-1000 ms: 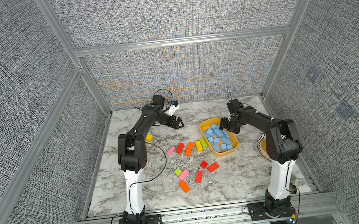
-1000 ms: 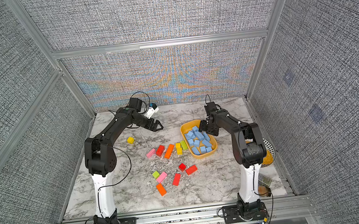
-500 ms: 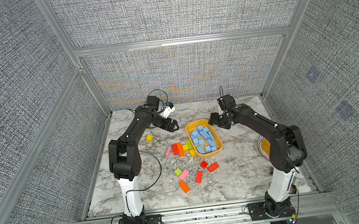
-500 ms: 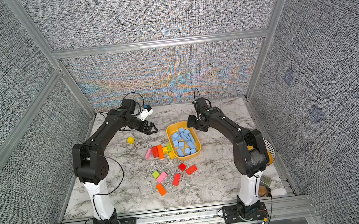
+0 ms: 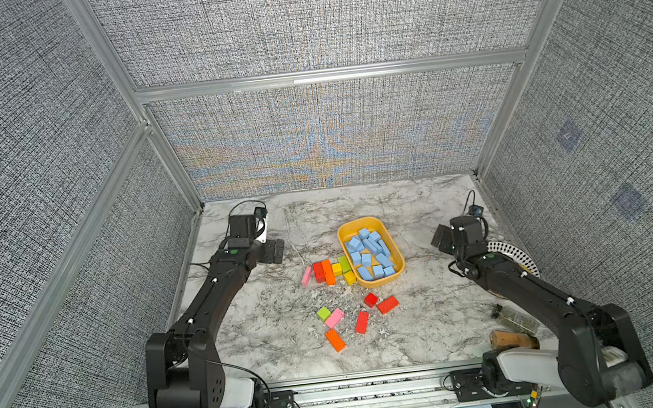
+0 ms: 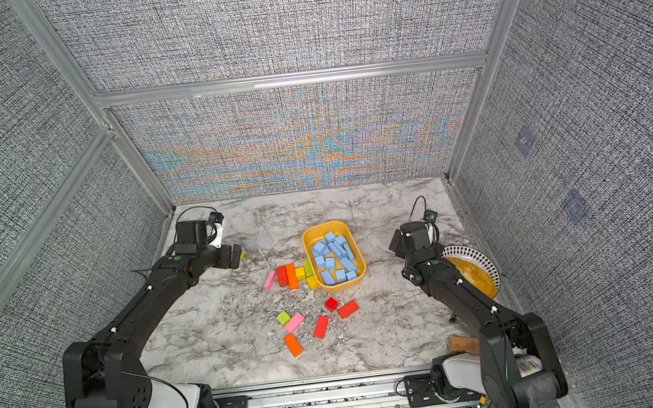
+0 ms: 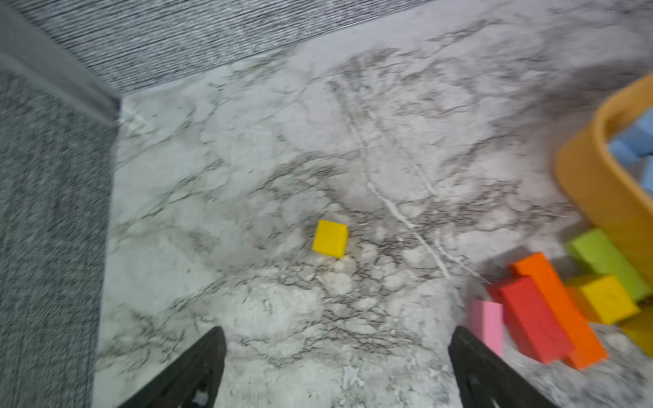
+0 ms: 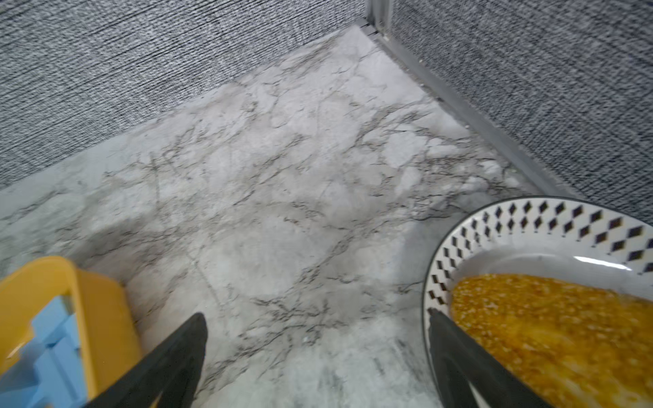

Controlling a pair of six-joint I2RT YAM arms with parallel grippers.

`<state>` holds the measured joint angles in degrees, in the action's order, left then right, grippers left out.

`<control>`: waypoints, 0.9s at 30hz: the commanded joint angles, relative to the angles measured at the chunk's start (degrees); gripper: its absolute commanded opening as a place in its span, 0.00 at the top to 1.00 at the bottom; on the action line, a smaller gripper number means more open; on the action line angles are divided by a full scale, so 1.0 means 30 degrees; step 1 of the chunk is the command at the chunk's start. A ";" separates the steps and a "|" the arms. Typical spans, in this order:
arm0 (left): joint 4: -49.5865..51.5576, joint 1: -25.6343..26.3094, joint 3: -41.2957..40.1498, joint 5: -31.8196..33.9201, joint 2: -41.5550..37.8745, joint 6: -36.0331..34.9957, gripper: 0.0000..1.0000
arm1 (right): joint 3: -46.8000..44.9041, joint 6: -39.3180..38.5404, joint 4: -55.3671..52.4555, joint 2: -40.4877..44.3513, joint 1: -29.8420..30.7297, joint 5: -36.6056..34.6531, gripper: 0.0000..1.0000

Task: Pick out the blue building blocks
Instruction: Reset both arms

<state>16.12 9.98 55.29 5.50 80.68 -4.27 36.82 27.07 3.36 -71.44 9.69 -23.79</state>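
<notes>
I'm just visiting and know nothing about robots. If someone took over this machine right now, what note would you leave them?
Left gripper: open, empty, over the table near a yellow cube.
Right gripper: open, empty, between the yellow tray and a patterned plate.
Blue building blocks: all visible ones lie in the yellow tray.
Done: no blue shows among the loose coloured blocks.
Left: likely nothing; check spots hidden by the arms.

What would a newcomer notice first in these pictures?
The yellow tray near the table's middle, filled with blue building blocks. Beside it and nearer the robot lie red, orange, pink, yellow and green blocks. The left gripper and right gripper stand open and empty at either side.
</notes>
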 commanded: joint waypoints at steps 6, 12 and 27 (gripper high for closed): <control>-1.1283 -0.0619 -0.7552 0.3471 -0.0820 0.0490 0.00 | -0.1012 -0.2198 0.6205 -0.2457 -0.0418 -0.4237 0.02; -1.6141 -0.0665 -0.8573 0.4218 0.1095 0.1360 0.00 | -0.0096 -0.4628 0.8524 -0.4698 -0.0567 -0.3985 0.02; -1.9713 -0.1143 -1.0371 0.4056 0.1699 0.2041 0.00 | -0.7515 -0.5898 2.0769 -0.4027 -0.2841 -0.1109 0.02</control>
<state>-41.85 6.61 24.21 17.96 86.11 1.54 16.84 9.21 53.65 -82.11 1.91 -30.52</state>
